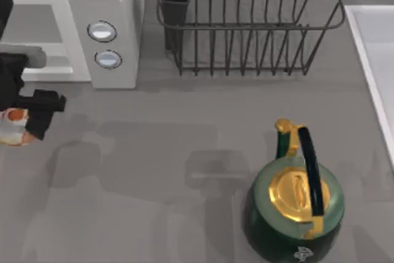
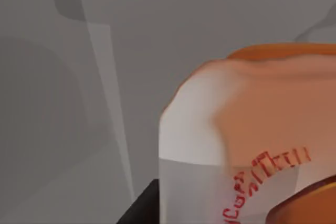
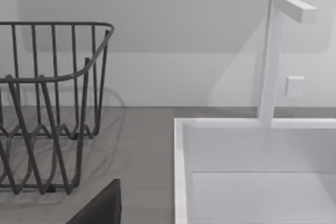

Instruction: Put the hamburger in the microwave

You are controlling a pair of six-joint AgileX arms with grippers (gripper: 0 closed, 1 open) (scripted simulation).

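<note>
- Orange and white with a reddish patch, the hamburger (image 1: pixel 13 126) sits at the far left edge of the table (image 1: pixel 154 170), in front of the microwave's open cavity but still outside it.
- Left pincer (image 1: pixel 24 121) is black and closes on the hamburger from its right side, holding it.
- Up close in the left wrist view, the hamburger (image 2: pixel 252 140) shows a white wrapper with red lettering and an orange bun top, with grey table behind.
- White microwave (image 1: pixel 111 23) stands at the back left, its two round silver-grey knobs on the side panel facing up toward the camera.
- Black wire dish rack (image 1: pixel 246 23) stands just to the right of the microwave, at the back centre.
- Green kettle (image 1: pixel 295 201) with gold lid and black handle sits near the front right, well apart from the hamburger.
- White sink (image 3: pixel 252 171) with its faucet (image 3: pixel 270 56) lies beside the dish rack (image 3: pixel 47 103) in the right wrist view; I cannot tell how the right pincer stands.
</note>
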